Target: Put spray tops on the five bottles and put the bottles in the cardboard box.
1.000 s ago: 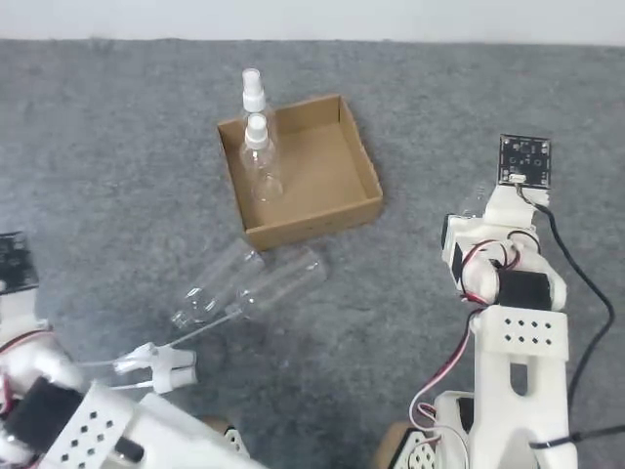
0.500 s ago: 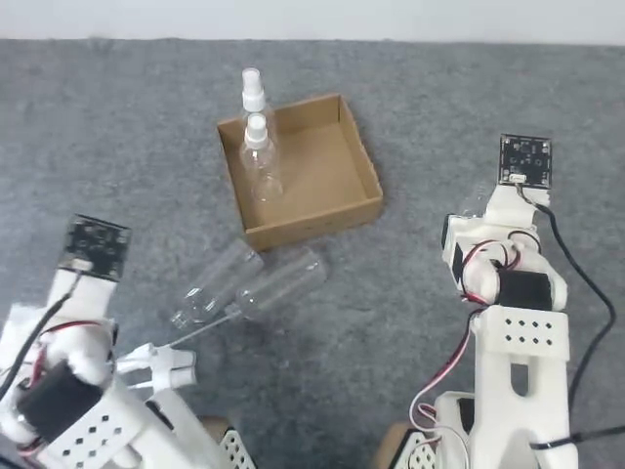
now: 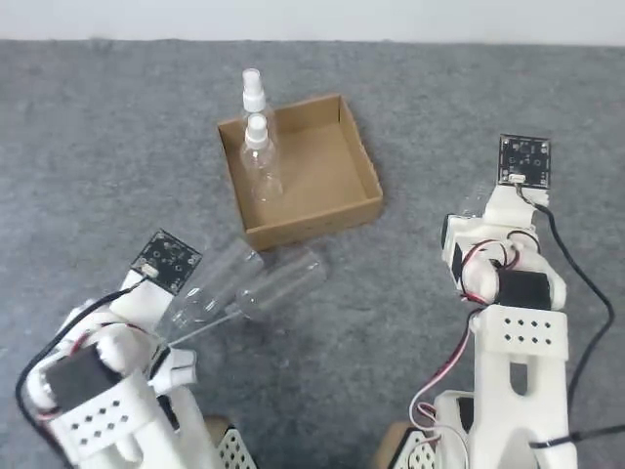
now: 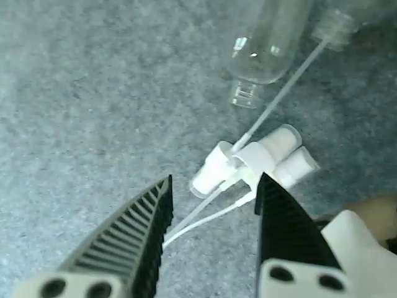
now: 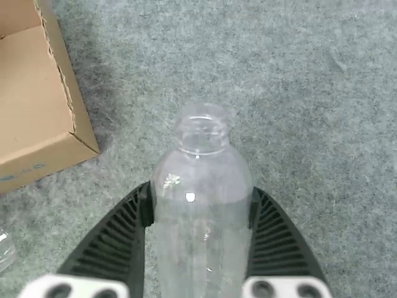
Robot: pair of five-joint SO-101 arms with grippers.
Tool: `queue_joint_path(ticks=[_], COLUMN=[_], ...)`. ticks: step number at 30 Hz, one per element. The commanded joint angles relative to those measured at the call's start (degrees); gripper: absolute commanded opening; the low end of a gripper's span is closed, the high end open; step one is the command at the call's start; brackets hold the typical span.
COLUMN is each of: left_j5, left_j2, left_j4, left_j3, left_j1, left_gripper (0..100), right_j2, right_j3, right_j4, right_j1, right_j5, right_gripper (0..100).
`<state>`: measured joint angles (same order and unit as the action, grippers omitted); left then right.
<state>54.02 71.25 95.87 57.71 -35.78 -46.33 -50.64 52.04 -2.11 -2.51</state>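
Progress is partial: two capped bottles [image 3: 262, 156] at the cardboard box [image 3: 322, 221], right gripper [image 5: 200, 198] clamps a bare bottle [image 5: 200, 143] (two loose bottles [image 3: 210, 288] wait), left gripper [image 4: 214, 183] gapes over spray tops [image 4: 260, 155].

Grey carpet [image 3: 98, 147], pale wall [image 3: 312, 18]

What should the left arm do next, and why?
Probably lower the left gripper and close on one of the spray tops. Its jaws stand open just above them where they lie loose on the carpet, while the right gripper holds an uncapped bottle.
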Motion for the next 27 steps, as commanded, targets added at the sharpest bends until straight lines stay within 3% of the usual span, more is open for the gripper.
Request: queue_joint_path(ticks=[1,10,16,27], left_j5=[1.8,2.8,10.6,10.9], left_j2=[0.1,-2.4,-14.6,-24.0], left_j4=[-1.8,-1.8,0.0,-0.4], left_j3=[1.1,1.1,-2.6,-2.4], left_j1=[1.7,3.6,4.3,9.4], left_gripper=[20,20,20,20], right_j2=[-1.7,-1.7,-1.6,-1.7], right_j3=[0.7,0.7,0.7,-0.8], right_j4=[-1.0,-1.1,-1.0,-2.9], right_j1=[-0.1,-0.1,-0.1,-0.1], right_j5=[-0.4,-0.4,-0.4,-0.3], right_gripper=[6.7,6.7,6.7,9.6])
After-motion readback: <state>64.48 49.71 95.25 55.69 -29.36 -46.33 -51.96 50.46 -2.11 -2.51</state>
